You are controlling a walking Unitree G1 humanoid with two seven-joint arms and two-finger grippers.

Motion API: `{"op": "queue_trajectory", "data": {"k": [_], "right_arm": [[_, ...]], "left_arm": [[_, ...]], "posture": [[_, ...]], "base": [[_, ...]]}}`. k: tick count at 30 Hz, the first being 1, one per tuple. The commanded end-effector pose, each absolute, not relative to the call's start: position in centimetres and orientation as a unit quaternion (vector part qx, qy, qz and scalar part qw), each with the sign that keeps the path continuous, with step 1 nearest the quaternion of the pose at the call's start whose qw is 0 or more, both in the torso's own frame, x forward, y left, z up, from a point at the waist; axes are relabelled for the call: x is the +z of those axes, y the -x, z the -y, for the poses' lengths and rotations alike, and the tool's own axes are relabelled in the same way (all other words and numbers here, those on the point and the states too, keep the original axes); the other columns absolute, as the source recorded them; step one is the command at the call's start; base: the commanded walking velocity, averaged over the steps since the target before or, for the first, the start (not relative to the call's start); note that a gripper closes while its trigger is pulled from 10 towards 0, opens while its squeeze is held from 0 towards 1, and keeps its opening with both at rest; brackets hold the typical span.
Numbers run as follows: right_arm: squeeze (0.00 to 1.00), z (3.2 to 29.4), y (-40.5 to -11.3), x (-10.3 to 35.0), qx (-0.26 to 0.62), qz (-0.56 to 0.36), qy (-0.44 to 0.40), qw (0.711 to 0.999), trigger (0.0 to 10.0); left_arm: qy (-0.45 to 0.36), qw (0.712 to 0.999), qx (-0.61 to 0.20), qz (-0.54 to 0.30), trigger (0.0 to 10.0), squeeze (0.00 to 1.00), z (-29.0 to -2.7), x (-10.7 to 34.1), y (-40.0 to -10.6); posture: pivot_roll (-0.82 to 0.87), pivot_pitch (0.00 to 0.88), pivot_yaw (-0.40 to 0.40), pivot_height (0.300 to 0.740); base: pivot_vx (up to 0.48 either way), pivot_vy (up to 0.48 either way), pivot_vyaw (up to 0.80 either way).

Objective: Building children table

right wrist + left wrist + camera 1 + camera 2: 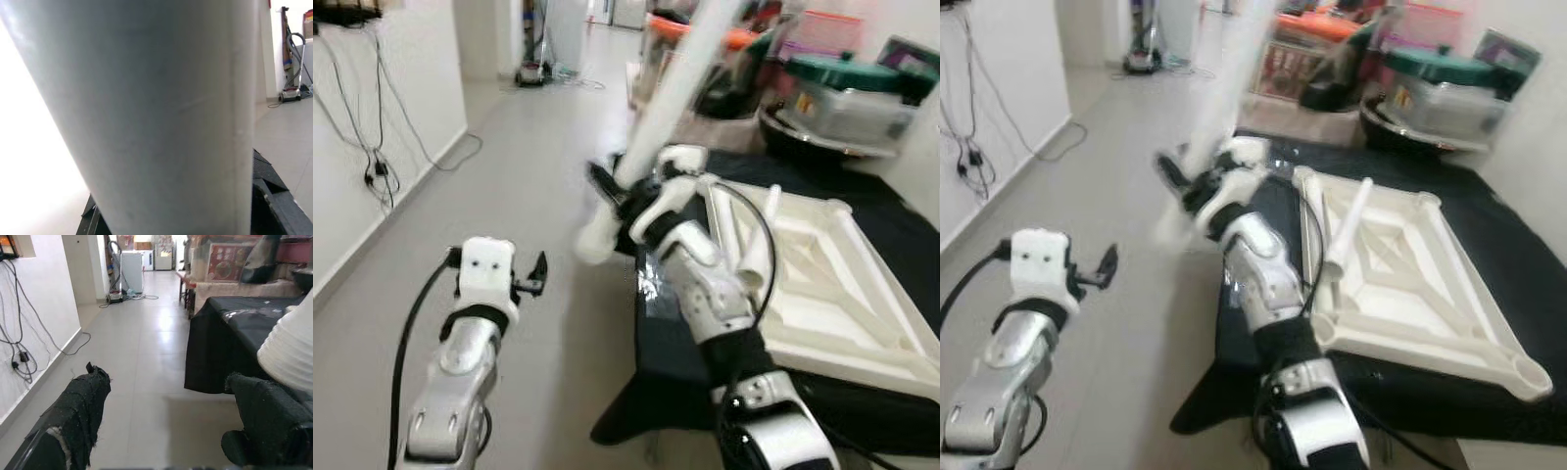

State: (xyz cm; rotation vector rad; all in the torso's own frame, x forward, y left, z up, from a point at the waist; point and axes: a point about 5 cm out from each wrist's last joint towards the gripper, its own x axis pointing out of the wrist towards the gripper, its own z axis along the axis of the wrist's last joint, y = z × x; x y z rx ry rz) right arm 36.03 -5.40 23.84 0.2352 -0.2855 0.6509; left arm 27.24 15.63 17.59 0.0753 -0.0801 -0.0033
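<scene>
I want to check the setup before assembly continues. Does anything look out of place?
One loose white table leg lies slanted across the upside-down tabletop, not mounted. The right gripper holds another leg.

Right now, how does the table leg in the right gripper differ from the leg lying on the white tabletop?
The held leg is lifted by the right gripper and tilts steeply upward beside the table edge; the loose leg lies flat inside the upturned tabletop, touched by no gripper. The held leg looks blurred; the loose leg looks sharp. Both are white, round and long.
</scene>
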Motion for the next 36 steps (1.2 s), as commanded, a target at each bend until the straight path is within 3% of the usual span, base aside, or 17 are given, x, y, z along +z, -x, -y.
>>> {"op": "queue_trajectory", "data": {"k": [1, 12, 16, 19, 24, 29, 32, 36], "right_arm": [[0.00, 6.7, -36.4, 23.6, 0.296, 0.135, -0.118, 0.938, 10.0], [0.00, 7.7, -37.0, 23.3, 0.255, 0.134, -0.104, 0.952, 10.0], [0.00, 11.1, -38.5, 23.5, 0.162, 0.133, -0.070, 0.975, 10.0], [0.00, 11.4, -38.6, 23.5, 0.155, 0.133, -0.070, 0.976, 10.0], [0.00, 15.4, -39.5, 24.7, 0.108, 0.140, -0.041, 0.983, 10.0], [0.00, 16.6, -39.7, 24.3, 0.095, 0.126, -0.026, 0.987, 10.0], [0.00, 18.6, -40.3, 23.2, 0.060, 0.095, -0.026, 0.993, 10.0], [0.00, 18.7, -40.4, 22.3, 0.056, 0.076, -0.033, 0.995, 10.0]], "left_arm": [[-0.041, 0.998, -0.012, 0.037, 10.0, 0.00, -15.0, 17.5, -27.3], [-0.044, 0.998, -0.012, 0.036, 10.0, 0.00, -14.9, 17.2, -27.4], [-0.051, 0.998, -0.015, 0.030, 10.0, 0.00, -14.8, 16.8, -27.4], [-0.052, 0.998, -0.016, 0.030, 10.0, 0.00, -14.7, 16.8, -27.4], [-0.057, 0.998, -0.018, 0.026, 10.0, 0.00, -14.6, 16.4, -27.3], [-0.058, 0.998, -0.018, 0.025, 10.0, 0.00, -14.5, 16.3, -27.4], [-0.059, 0.998, -0.016, 0.026, 10.0, 0.00, -14.4, 16.3, -27.4], [-0.059, 0.998, -0.015, 0.027, 10.0, 0.00, -14.4, 16.4, -27.5]], "posture": [[0.15, 0.000, -0.101, 0.740], [0.15, 0.000, -0.104, 0.740], [0.15, 0.000, -0.107, 0.740], [0.15, 0.000, -0.107, 0.740], [0.13, 0.000, -0.107, 0.740], [0.13, 0.000, -0.109, 0.740], [0.12, 0.000, -0.109, 0.740], [0.13, 0.000, -0.113, 0.740]], "base": [[0.244, 0.000, 0.00], [0.022, 0.000, 0.00], [0.000, 0.000, 0.00], [0.000, 0.000, 0.00], [0.000, 0.000, 0.00], [0.000, 0.000, 0.00], [0.000, 0.000, 0.00], [0.000, 0.000, 0.00]]}}
